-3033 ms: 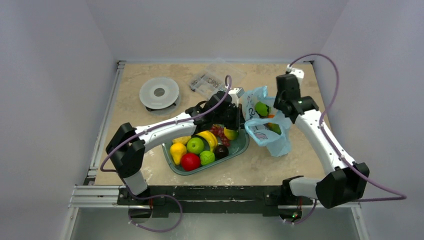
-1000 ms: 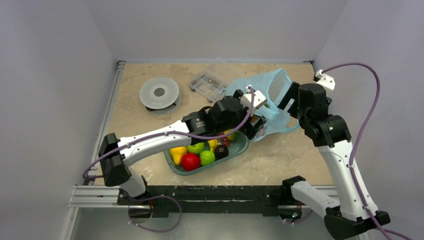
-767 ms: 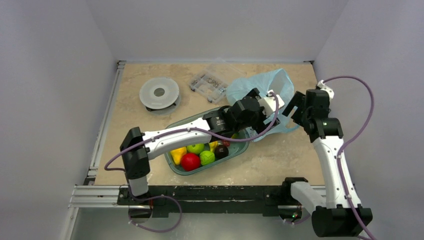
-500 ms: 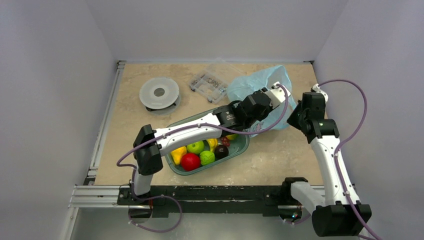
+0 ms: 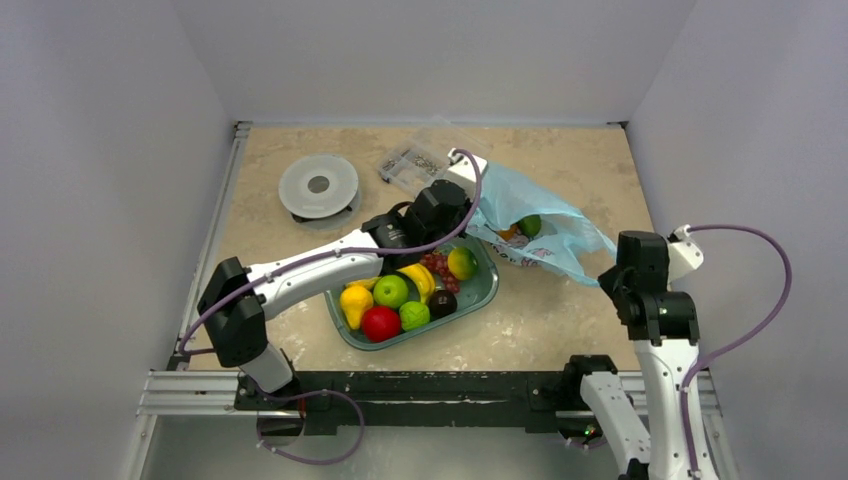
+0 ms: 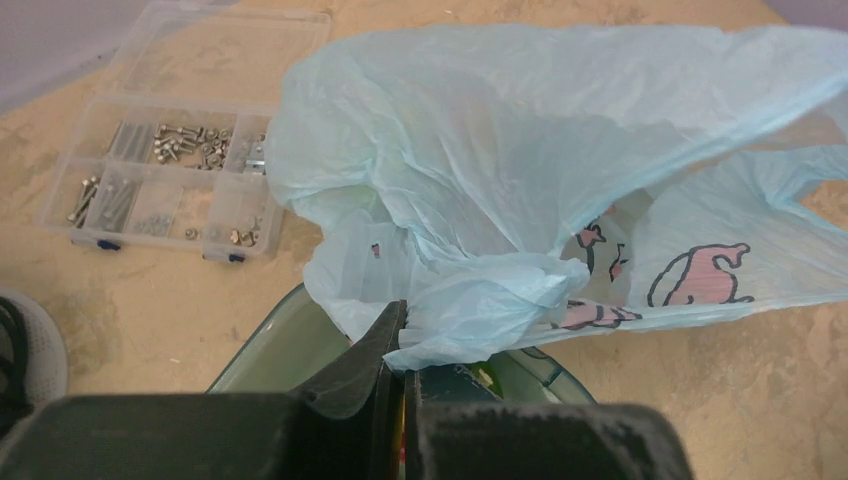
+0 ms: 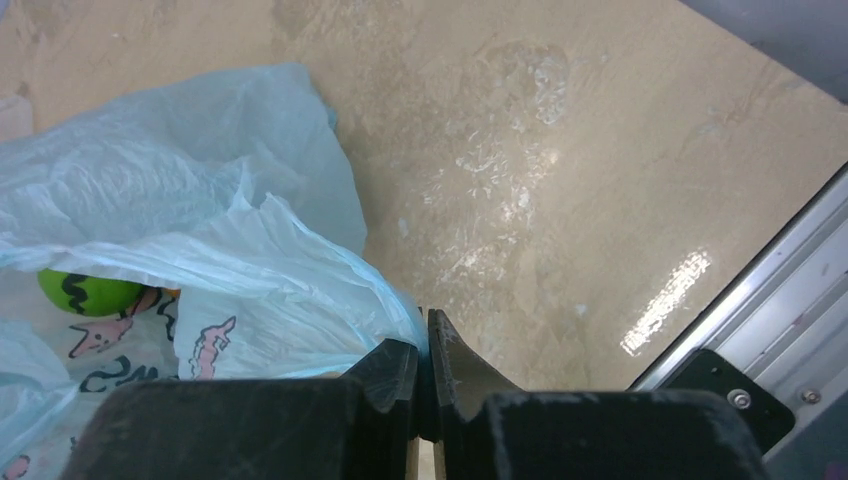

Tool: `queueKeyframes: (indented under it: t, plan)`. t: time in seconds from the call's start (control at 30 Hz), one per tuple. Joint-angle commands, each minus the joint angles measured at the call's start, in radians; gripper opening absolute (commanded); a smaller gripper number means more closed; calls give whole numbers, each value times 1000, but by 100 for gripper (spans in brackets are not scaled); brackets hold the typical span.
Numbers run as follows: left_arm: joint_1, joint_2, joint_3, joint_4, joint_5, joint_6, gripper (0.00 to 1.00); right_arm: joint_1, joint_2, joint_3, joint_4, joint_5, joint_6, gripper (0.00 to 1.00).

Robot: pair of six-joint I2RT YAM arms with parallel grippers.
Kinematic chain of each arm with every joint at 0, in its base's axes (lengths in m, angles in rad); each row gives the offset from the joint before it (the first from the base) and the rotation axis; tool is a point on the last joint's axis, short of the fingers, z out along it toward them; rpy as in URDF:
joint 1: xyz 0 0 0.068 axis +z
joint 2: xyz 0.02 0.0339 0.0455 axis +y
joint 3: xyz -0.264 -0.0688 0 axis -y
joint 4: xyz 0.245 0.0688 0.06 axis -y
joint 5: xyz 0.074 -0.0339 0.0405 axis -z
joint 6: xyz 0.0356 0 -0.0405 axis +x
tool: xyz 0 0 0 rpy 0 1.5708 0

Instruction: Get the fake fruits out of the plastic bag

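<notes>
- The left gripper [image 6: 402, 315] had its jaws pressed together on a bunched fold of the plastic bag [image 6: 500, 150], just above the rim of the green tray [image 6: 270, 350]. The right gripper [image 7: 422, 345] was likewise clamped on an opposite corner of the film.
- The bag hung stretched between them over the table [image 7: 560, 150]. A green fruit [image 7: 88, 290] and an orange one [image 5: 509, 233] showed inside; the third fruit could not be made out.
- The thin film could slip or tear at either pinch. The fruits might roll away across the table, or stay pocketed in the sag.
- No lettering was readable, only a cartoon drawing [image 6: 690, 280] in dark line with pink patches.
</notes>
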Motion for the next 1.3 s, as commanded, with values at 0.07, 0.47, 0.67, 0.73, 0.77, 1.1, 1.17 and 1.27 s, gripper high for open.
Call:
queueKeyframes:
  t: [0.07,0.47,0.67,0.73,0.77,1.1,1.17,1.27]
  plan:
    - [31,-72,-39,146,153,-136,0,-2,-36,131,114,-315,-288,54]
    - [35,-53,37,60,125,-281,0,136,197,394,192,-579,-452,70]
    - [37,-63,44,47,105,-342,0,391,292,232,375,-403,-313,20]
    - [38,-68,35,51,99,-357,0,393,281,133,484,-300,-269,6]
    - [38,-69,31,54,102,-362,0,394,272,67,546,-250,-255,0]
    - [45,-82,-5,79,118,-397,0,394,421,-112,931,-105,-170,0]
    - [57,-83,-13,84,121,-417,0,394,471,-162,1025,-69,-125,0]
    - [103,-82,-35,89,162,-470,0,393,541,-248,1094,40,-3,0]
